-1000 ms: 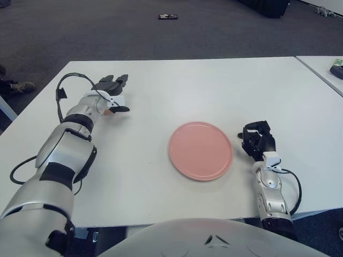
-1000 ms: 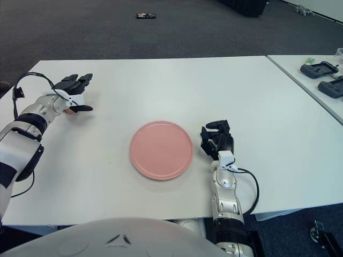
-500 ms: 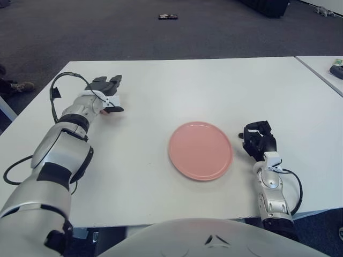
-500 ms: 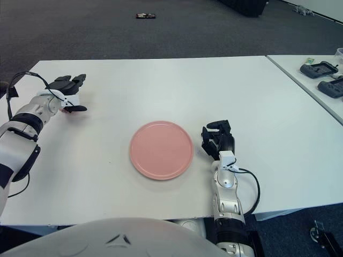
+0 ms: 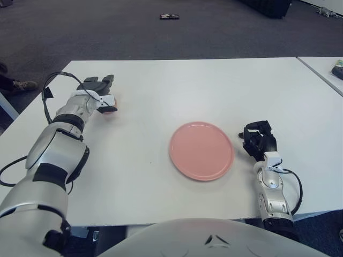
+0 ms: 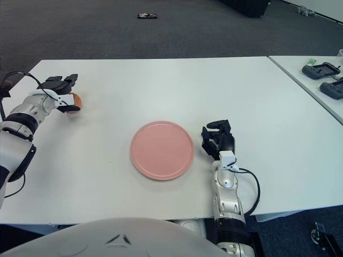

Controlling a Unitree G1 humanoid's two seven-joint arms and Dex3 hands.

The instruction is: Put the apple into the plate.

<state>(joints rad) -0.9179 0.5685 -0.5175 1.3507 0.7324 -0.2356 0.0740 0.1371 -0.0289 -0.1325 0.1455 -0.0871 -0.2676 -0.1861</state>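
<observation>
I am looking down at my own silver-white arms with black joint bands. Black cables are looping beside each forearm. My left hand (image 5: 99,95) and right hand (image 5: 258,141) are showing black three-finger assemblies on white wrists.

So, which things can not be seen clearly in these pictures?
- Apple: mostly hidden behind the left robot hand in both views; whether the hand grips it is unclear.
- Right robot hand, beside the plate: its palm side faces away.
- Dark item on the floor: too small to identify.
</observation>
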